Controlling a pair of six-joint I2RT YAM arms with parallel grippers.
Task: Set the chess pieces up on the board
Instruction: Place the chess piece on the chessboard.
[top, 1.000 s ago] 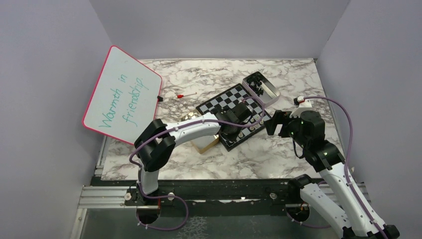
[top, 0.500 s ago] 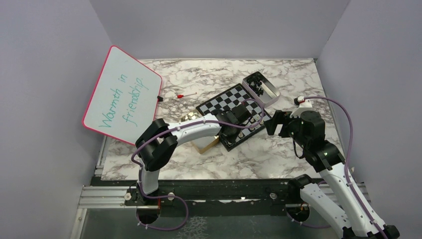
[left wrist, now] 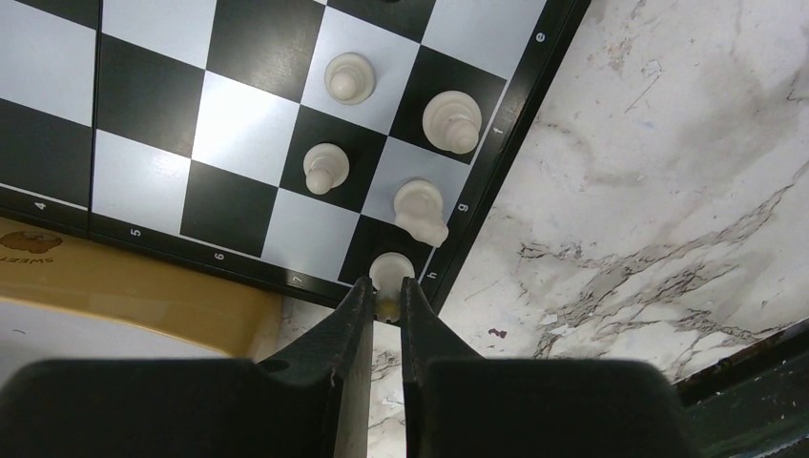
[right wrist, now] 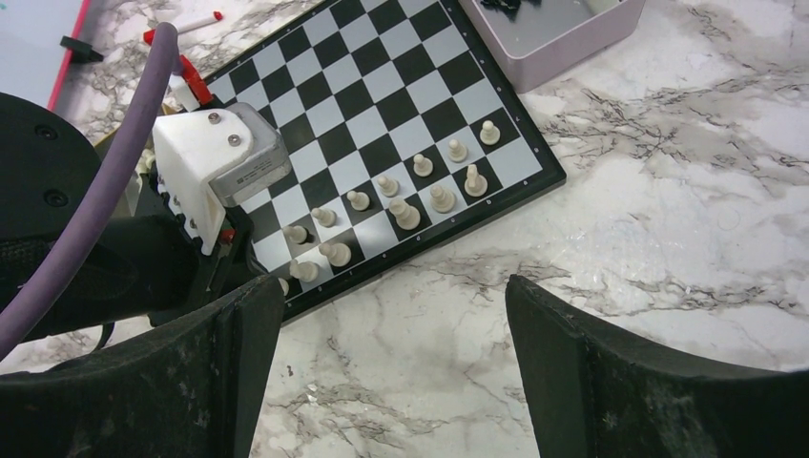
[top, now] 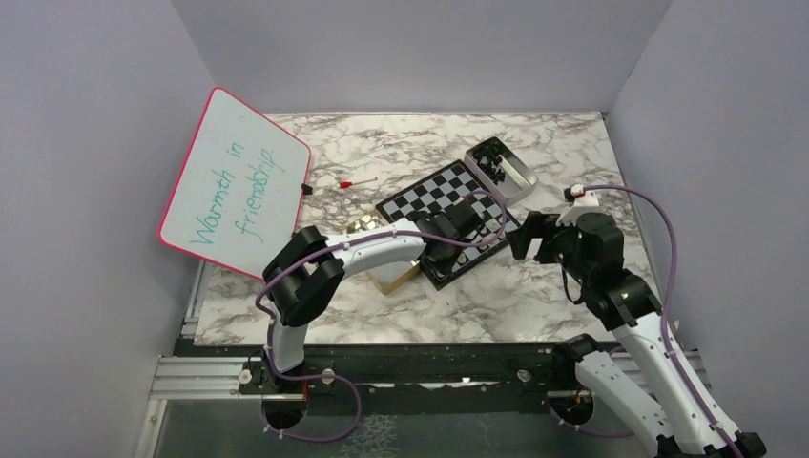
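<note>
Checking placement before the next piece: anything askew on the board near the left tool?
One pale piece on the edge square beside the corner looks tipped toward the rim of the board, unlike its upright neighbours; it could just be its shape. The left tool grips the corner piece. Nothing else stands out.

Corner chess piece (left wrist: 389, 272) half hidden between the left fingers (left wrist: 349, 329)

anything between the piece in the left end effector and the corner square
Nothing visible. The left end effector pinches a pale chess piece right at the corner square of the board; the nearest piece stands one square away, not touching.
</note>
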